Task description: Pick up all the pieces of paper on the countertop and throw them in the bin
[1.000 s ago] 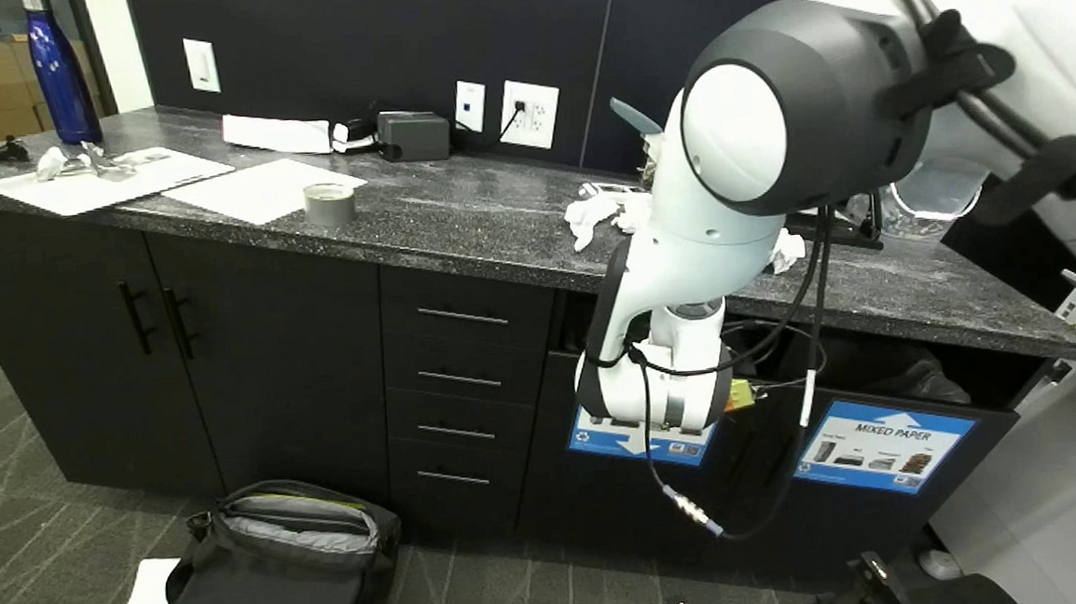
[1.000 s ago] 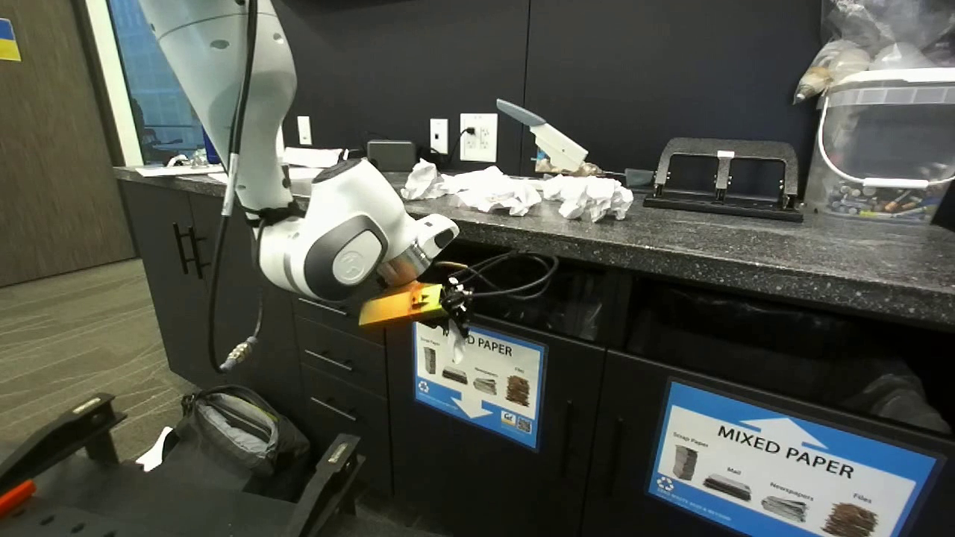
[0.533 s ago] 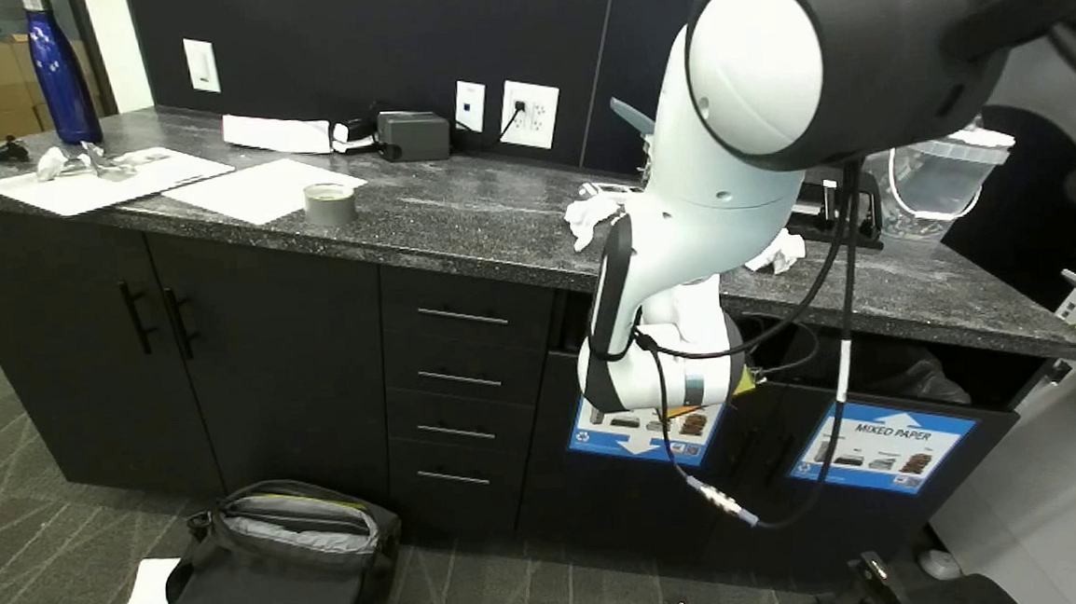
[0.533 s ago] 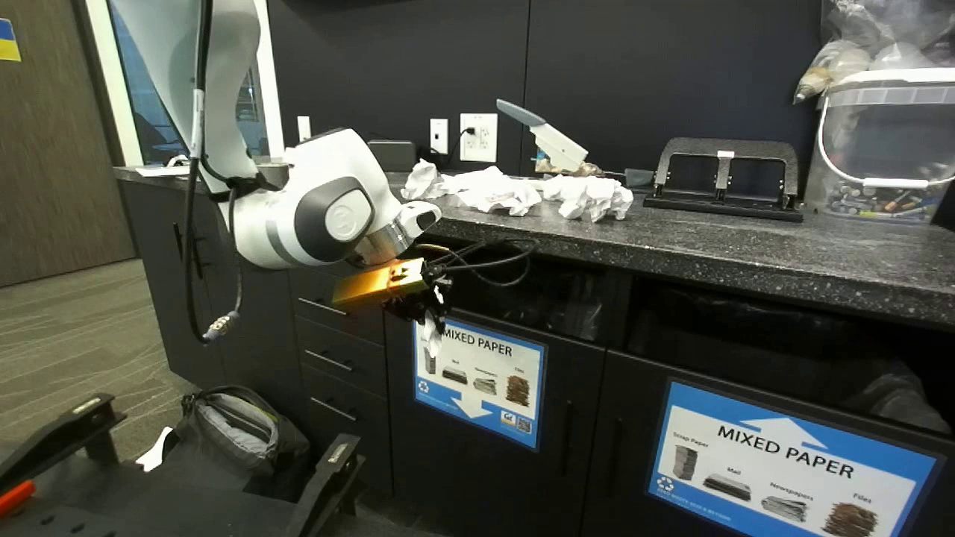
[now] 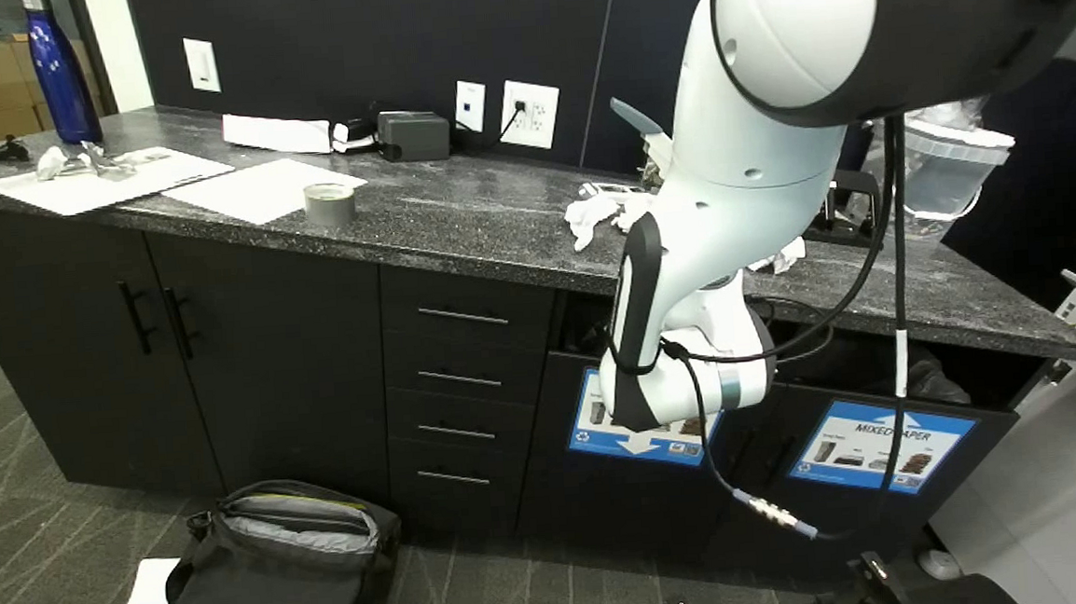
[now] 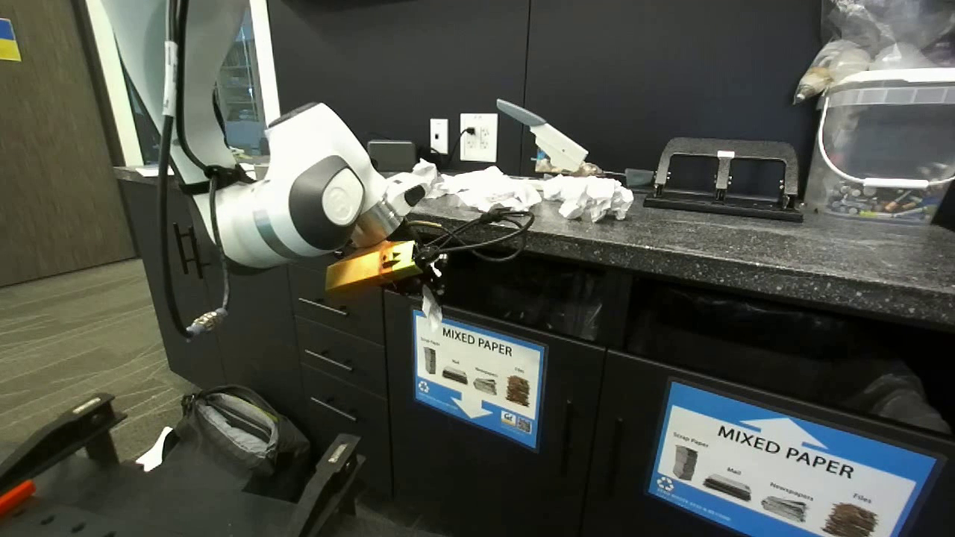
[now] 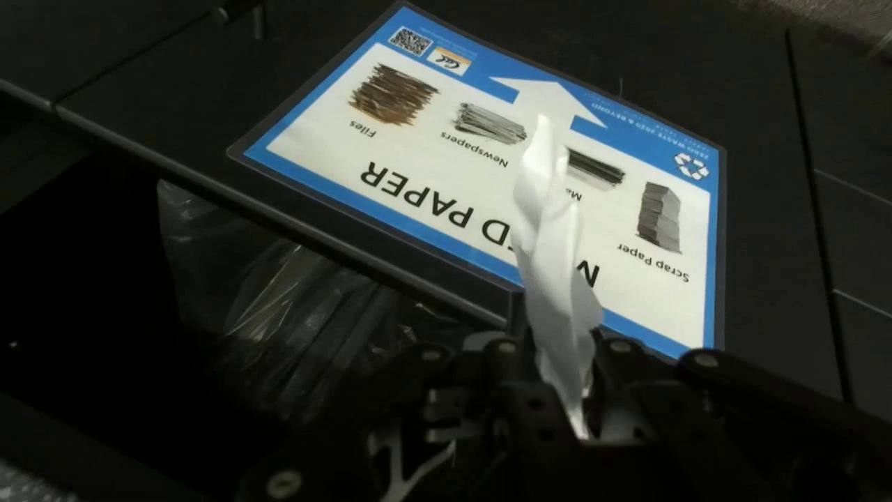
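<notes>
Gripper (image 7: 563, 348) and paper (image 7: 557, 258), the latter pinched between all but closed jaws, have just been raised near the bin (image 6: 477, 462), so that a drop seems close but is not yet made; more wads (image 6: 496, 190) are left on the counter (image 6: 746, 242). By this rise, "MIXED PAPER" has been uncovered on the label (image 6: 477, 380), where "Scrap Paper", "Newspapers", "Files" and "Cal" can also be read, and it is repeated on a neighbouring label (image 6: 794, 462).

Gripper (image 6: 433, 280) pinching a paper piece (image 6: 431, 307) that hangs down from it, bin (image 6: 485, 470) with MIXED PAPER label (image 6: 481, 380) below the gripper, crumpled wads (image 6: 492, 190) on countertop (image 6: 709, 242) above it, hole punch (image 6: 722, 177) up there too, well apart.
</notes>
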Available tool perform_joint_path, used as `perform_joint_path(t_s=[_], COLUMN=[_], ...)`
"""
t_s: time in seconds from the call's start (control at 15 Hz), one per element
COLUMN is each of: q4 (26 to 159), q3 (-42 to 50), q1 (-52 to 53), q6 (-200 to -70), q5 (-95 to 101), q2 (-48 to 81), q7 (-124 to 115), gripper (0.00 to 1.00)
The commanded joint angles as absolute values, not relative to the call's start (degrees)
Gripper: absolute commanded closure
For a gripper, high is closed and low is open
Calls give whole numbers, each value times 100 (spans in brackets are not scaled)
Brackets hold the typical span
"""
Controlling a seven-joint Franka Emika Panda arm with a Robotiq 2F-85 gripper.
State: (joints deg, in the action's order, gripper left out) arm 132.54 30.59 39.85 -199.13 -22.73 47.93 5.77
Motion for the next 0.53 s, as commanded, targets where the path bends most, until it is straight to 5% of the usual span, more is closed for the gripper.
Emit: perform_joint_path(t_s=[0.0, 0.47], q4=[13443, 12808], q3=[2823, 2025], q1=[3814, 2999], q6=[-20820, -22085], q5=[-2277, -2542], q2=[4798, 5577], q7=[403, 575], gripper=[87, 87])
